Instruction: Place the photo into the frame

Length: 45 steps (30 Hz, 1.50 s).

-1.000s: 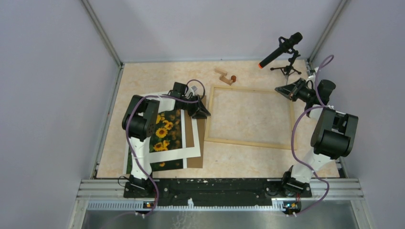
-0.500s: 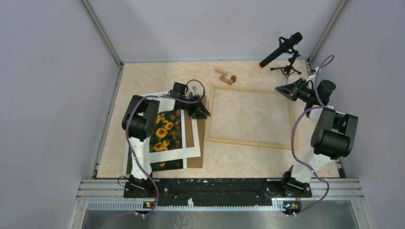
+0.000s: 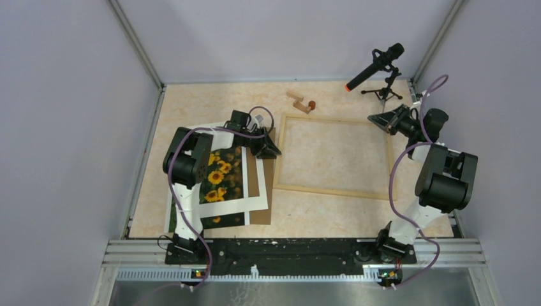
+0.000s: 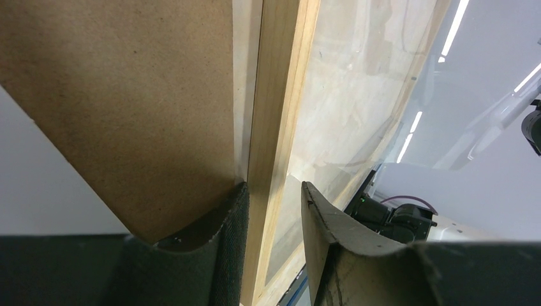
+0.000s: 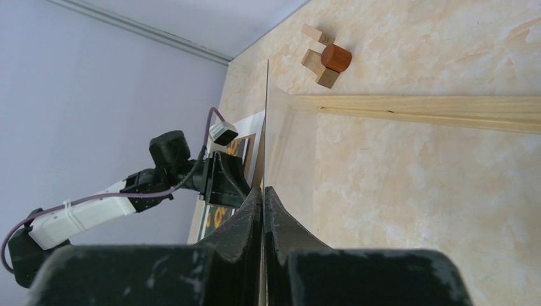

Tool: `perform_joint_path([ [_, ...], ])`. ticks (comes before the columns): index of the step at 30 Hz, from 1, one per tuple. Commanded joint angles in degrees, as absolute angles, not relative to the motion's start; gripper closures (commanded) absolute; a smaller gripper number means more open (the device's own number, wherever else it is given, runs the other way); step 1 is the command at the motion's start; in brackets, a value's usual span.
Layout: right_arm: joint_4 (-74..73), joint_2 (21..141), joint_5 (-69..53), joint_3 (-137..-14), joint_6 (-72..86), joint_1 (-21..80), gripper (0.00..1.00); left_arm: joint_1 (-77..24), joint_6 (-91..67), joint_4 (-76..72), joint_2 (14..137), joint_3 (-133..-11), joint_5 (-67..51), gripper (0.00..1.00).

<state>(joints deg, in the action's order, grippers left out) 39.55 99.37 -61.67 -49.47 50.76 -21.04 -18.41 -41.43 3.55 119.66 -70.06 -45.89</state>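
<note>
The sunflower photo [image 3: 217, 175] lies at the left under a white mat [image 3: 252, 204] and beside a brown backing board [image 3: 258, 182]. The light-wood frame [image 3: 334, 190] lies flat at centre right. My left gripper [image 3: 271, 152] is partly closed, its jaws straddling the frame's left rail [image 4: 274, 127]; the left pad touches it and the right pad stands apart. My right gripper [image 3: 376, 121] is shut on the edge of a thin clear pane [image 5: 266, 127] at the frame's far right corner. The pane is seen edge-on and is tilted up over the frame.
Small wooden blocks [image 3: 301, 102] lie behind the frame and also show in the right wrist view [image 5: 325, 57]. A microphone on a stand [image 3: 375, 65] is at the back right. Grey walls enclose the table. The backing board [image 4: 127, 95] lies just left of my left fingers.
</note>
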Motion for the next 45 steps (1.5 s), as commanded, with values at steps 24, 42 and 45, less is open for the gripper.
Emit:
perform_joint_path([
  [24, 53.93, 96.52, -54.64, -46.67, 56.86, -19.37, 1.00, -19.07, -40.76, 3.56, 121.40, -68.29, -46.12, 0.57],
  [42, 51.55, 97.31, -54.22, -47.43, 55.37, -18.89, 1.00, -19.31, -29.04, 16.27, 109.38, -67.20, -34.29, 0.18],
  [45, 51.29, 97.56, -54.76, -47.58, 55.16, -18.89, 1.00, -21.19, -22.95, 21.98, 105.68, -67.10, -27.95, 0.18],
])
